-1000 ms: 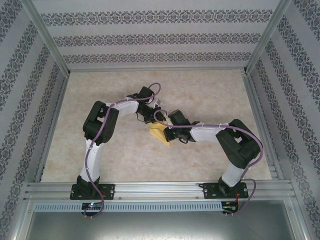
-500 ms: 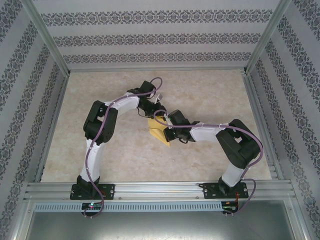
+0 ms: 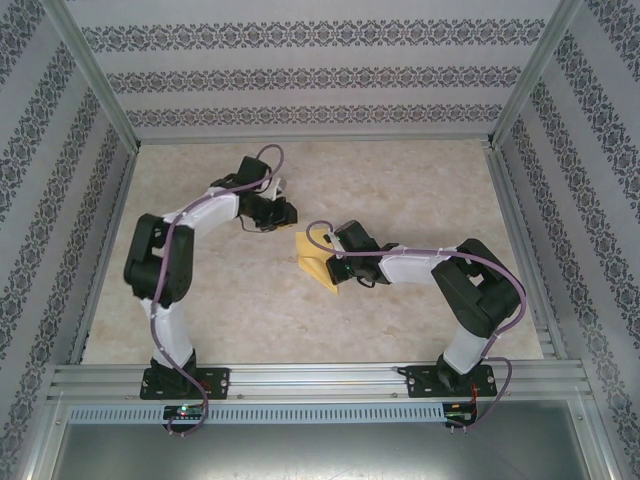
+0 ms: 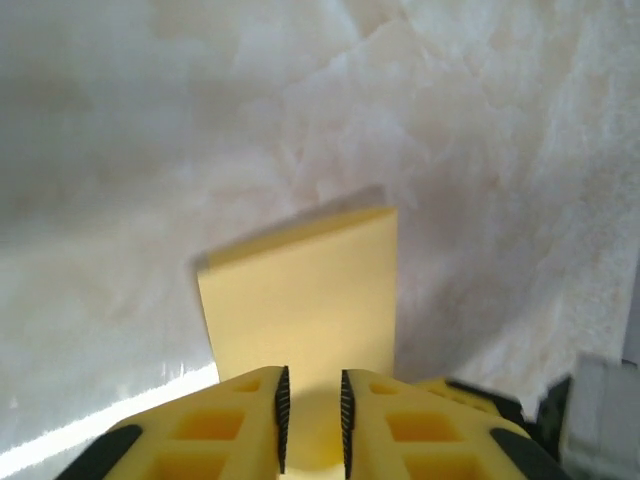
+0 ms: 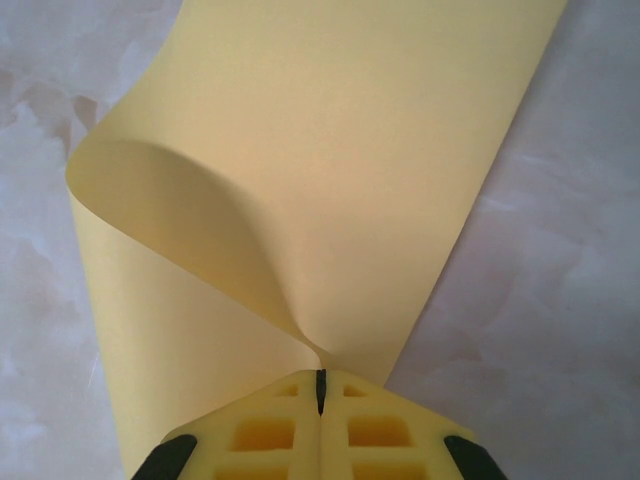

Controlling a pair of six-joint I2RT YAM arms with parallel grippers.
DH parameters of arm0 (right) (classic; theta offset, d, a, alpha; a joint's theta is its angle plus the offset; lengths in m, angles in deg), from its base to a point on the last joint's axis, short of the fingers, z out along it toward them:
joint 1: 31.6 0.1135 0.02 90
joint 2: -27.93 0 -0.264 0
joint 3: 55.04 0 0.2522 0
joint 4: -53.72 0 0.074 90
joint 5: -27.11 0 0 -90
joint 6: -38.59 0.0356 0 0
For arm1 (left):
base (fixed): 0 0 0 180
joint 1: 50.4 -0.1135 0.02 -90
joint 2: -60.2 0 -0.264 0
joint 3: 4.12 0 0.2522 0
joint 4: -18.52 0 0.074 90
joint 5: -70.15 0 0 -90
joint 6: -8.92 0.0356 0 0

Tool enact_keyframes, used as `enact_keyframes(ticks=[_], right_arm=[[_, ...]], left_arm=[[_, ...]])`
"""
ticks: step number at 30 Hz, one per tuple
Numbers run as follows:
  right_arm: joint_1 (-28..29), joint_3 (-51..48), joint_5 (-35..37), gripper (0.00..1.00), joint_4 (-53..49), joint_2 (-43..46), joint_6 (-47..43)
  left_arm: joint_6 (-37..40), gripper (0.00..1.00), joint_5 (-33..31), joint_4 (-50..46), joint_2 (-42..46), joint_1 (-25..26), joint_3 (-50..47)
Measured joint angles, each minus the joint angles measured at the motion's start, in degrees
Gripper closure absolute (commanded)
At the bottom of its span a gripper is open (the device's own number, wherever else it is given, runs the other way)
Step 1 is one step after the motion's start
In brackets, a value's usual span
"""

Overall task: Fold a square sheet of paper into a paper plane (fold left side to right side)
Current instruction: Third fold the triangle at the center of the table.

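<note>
The square sheet of paper (image 3: 312, 256) is yellow-orange and lies folded over on the marbled floor at mid-table. My right gripper (image 3: 337, 263) is shut on its right edge. In the right wrist view the closed fingertips (image 5: 320, 385) pinch a lifted, curling layer of the paper (image 5: 350, 150) above the flat layer. My left gripper (image 3: 287, 213) hovers up and left of the sheet, apart from it. In the left wrist view its jaws (image 4: 312, 410) stand a narrow gap apart, with the paper (image 4: 300, 290) lying ahead on the floor.
Patterned walls and aluminium rails (image 3: 300, 378) enclose the beige marbled floor (image 3: 420, 190). The left arm's elbow (image 3: 155, 262) leans toward the left wall. The right arm's elbow (image 3: 480, 285) sits at the right.
The left arm has swung back and to the left, away from the paper, and its jaws have parted. The right gripper has held its grip in place.
</note>
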Motion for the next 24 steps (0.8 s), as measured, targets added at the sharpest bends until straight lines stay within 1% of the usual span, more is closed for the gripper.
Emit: enact_keyframes(ticks=[3, 5, 8, 10, 16, 24], right_arm=[[0.00, 0.09, 0.00, 1.00, -0.13, 0.00, 0.00], [0.02, 0.11, 0.00, 1.00, -0.17, 0.00, 0.00], [0.02, 0.11, 0.00, 1.00, -0.22, 0.00, 0.00], [0.02, 0.11, 0.02, 1.00, -0.28, 0.00, 0.00], [0.11, 0.24, 0.02, 1.00, -0.63, 0.00, -0.02], [0.39, 0.48, 0.20, 1.00, -1.27, 0.00, -0.17]], left_arm=[[-1.70, 0.84, 1.79, 4.79, 6.95, 0.85, -8.72], [-3.45, 0.85, 3.17, 8.68, 9.51, 1.79, -13.75], [-6.67, 0.86, 4.59, 14.60, 10.51, 4.31, -20.02], [-8.61, 0.86, 5.01, 17.33, 10.47, 6.01, -22.56], [-12.28, 0.86, 5.66, 23.96, 8.24, 10.32, -22.88], [-13.60, 0.85, 5.35, 26.86, 2.78, 12.37, -21.03]])
